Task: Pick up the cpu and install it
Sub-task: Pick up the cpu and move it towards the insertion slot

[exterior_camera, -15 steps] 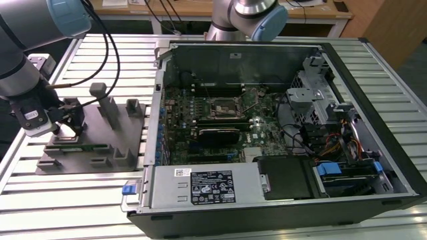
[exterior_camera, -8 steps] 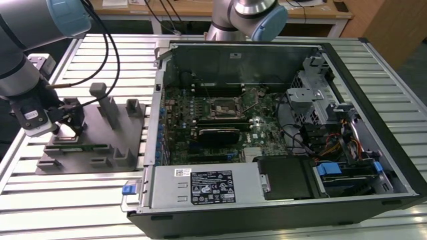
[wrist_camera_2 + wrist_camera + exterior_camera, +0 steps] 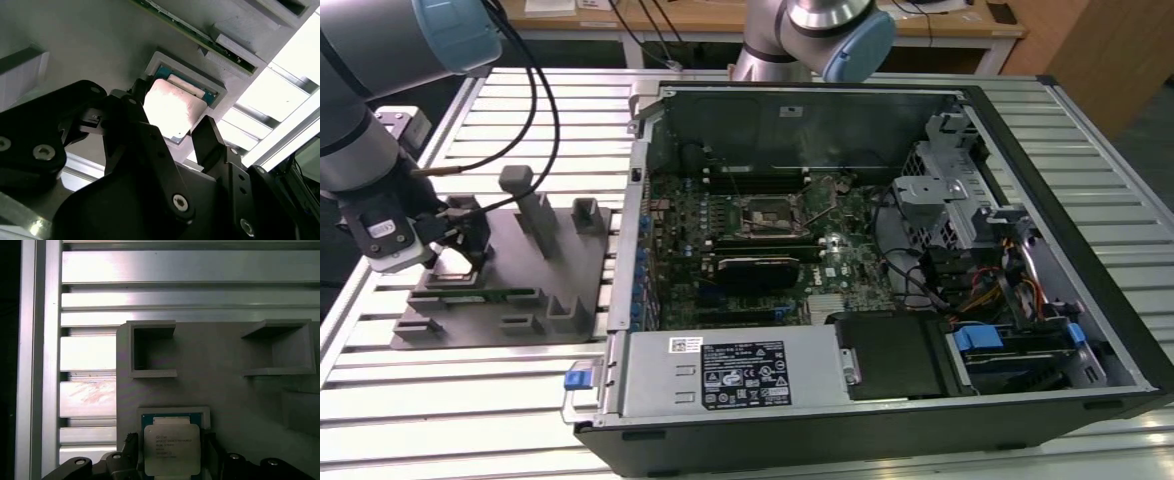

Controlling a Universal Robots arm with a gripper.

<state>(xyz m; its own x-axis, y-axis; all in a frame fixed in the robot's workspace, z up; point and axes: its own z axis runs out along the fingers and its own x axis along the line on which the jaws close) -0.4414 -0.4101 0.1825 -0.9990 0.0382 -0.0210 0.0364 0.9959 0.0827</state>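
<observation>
1. One small, square, silver-topped cpu (image 3: 172,450) lies in a recess of the grey plastic fixture (image 3: 230,390).
2. Black claw (image 3: 451,265) straddles it, fingers apart, released.
3. Fixture sits on the slatted metal surface (image 3: 454,400), toward the exterior view's left of the open computer case (image 3: 787,135).

We find no wording anywhere that we can make out. In the first wrist view, the cpu (image 3: 171,449) carries several lines of small dark print on its metal top, too fine for us to read. In the exterior view, a large black label (image 3: 747,375) and a near white sticker (image 3: 684,345) sit on the grey metal box (image 3: 654,385) at the near side of the computer case (image 3: 1083,262). A far white sticker (image 3: 793,110) sits on the case's far wall. We cannot read any of their print.
</observation>
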